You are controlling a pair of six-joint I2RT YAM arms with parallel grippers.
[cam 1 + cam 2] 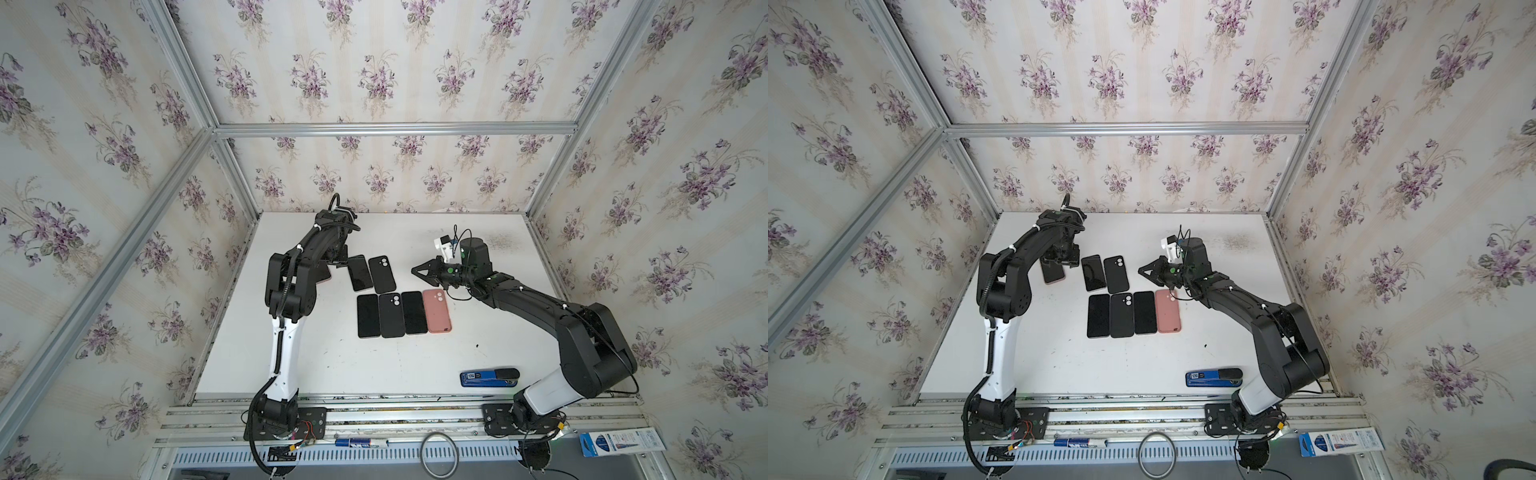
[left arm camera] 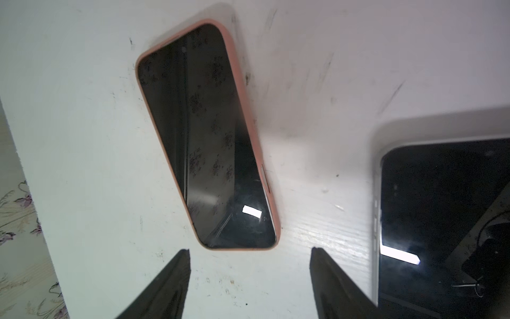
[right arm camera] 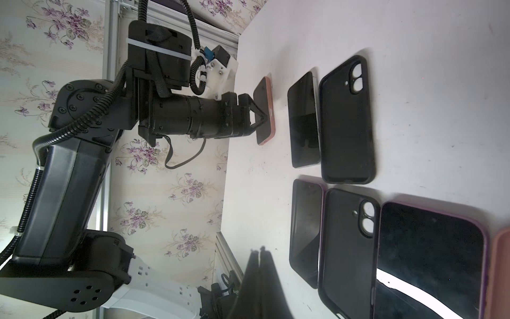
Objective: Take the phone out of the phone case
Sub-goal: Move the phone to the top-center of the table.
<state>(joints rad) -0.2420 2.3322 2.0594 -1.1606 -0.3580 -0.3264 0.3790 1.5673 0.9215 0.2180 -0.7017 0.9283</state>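
A phone in a pink case lies screen up near the table's far left edge; in a top view it shows as the pink-cased phone, partly under the left arm. My left gripper hovers just over its near short end, open, with only bare table between the fingers. My right gripper is shut and empty, held above the table right of the phones, its tips pressed together. The right wrist view also shows the pink-cased phone under the left gripper.
Mid-table lie a bare black phone beside a black case. In front of them is a row of a black phone, a black case, another phone and an empty pink case. A blue stapler lies front right.
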